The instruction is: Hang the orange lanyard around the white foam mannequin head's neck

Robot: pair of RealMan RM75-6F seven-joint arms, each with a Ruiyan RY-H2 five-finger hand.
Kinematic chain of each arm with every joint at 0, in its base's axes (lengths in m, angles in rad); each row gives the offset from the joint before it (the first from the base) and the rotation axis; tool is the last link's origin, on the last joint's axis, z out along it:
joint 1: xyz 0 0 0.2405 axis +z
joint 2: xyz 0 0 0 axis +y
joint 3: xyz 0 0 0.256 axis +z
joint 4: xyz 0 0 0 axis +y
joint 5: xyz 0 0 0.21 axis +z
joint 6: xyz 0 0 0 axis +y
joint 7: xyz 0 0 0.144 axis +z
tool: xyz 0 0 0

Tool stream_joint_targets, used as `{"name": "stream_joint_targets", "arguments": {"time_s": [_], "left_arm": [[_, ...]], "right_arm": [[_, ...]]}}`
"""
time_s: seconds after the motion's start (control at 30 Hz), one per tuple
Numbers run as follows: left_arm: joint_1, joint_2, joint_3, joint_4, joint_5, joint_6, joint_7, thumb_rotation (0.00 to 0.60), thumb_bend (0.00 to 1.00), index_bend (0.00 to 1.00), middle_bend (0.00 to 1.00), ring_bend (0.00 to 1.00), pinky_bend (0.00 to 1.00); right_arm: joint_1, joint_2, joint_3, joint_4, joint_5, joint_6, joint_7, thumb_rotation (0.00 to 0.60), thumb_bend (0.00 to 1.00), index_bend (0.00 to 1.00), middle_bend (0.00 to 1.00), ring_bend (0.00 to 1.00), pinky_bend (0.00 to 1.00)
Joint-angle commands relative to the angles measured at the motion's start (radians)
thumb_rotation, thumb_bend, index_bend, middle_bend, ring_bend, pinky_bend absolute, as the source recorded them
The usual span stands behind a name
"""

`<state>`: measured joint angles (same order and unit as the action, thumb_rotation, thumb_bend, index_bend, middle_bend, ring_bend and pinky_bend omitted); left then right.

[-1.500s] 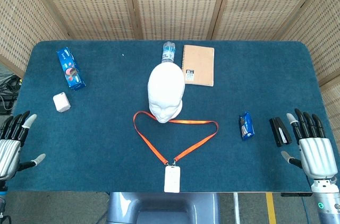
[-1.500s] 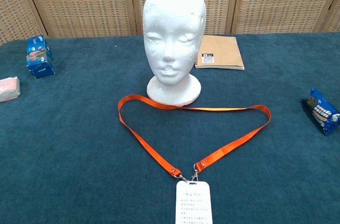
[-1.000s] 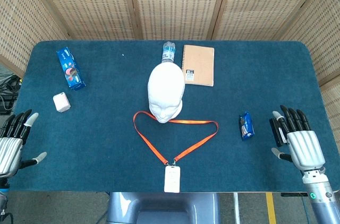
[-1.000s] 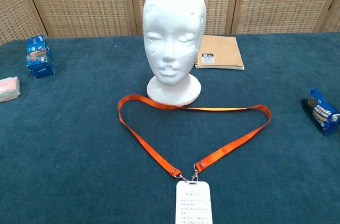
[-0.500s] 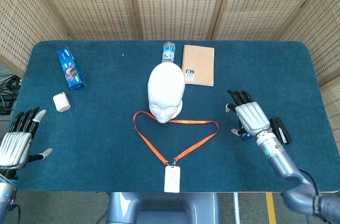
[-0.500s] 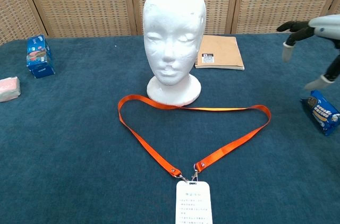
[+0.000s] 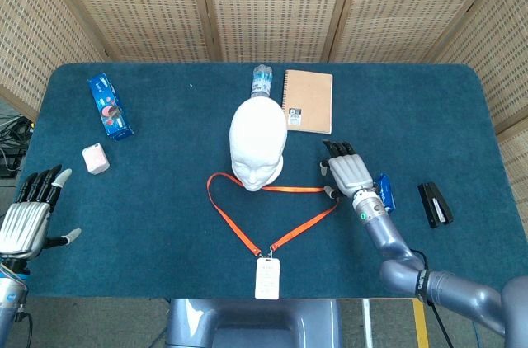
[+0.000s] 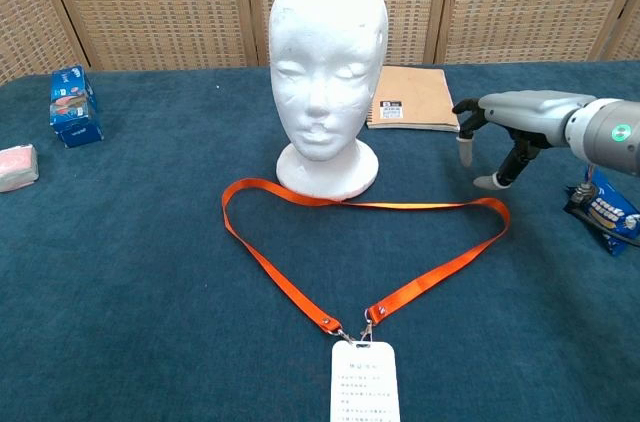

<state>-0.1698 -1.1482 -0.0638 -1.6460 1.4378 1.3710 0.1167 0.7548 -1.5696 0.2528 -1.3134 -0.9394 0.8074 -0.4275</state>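
The orange lanyard [image 8: 300, 287] is lying flat on the blue bench [image 7: 165, 224], its loop touching the base of the white foam mannequin head [image 8: 327, 62] (badge nearest the robot). The right hand [image 7: 348, 171] is hovering just above the loop's right corner, fingers [image 8: 464, 150] apart and holding nothing. The left hand [image 7: 29, 216] is waiting at the bench's left edge, fingers also spread.

Lanyard flat, head bare
Orange lanyard [image 8: 300, 287] lies looped before the upright white foam mannequin head [image 8: 326, 62], its top edge touching the base.
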Motion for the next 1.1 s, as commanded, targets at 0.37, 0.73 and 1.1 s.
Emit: {"name": "stream_joint_targets", "arguments": {"time_s": [0.37, 0.73, 1.1], "left_arm": [[0.0, -0.001, 0.003, 0.004, -0.003, 0.003, -0.003, 0.6, 0.0, 0.0, 0.0, 0.0, 0.0], [-0.003, -0.003, 0.006, 0.004, -0.005, 0.0, 0.0, 0.6, 0.0, 0.0, 0.0, 0.0, 0.0], [-0.006, -0.007, 0.006, 0.01, -0.014, -0.004, 0.001, 0.6, 0.0, 0.0, 0.0, 0.0, 0.0]], "right_arm": [[0.025, -0.04, -0.055, 0.005, 0.034, 0.029, -0.071, 0.6, 0.52, 0.5, 0.0, 0.0, 0.0], [0.024, -0.067, -0.082, 0.088, 0.034, 0.012, -0.046, 0.6, 0.53, 0.51, 0.0, 0.0, 0.0], [0.024, -0.086, -0.094, 0.139, -0.008, 0.006, -0.003, 0.6, 0.63, 0.62, 0.0, 0.0, 0.0]]}}
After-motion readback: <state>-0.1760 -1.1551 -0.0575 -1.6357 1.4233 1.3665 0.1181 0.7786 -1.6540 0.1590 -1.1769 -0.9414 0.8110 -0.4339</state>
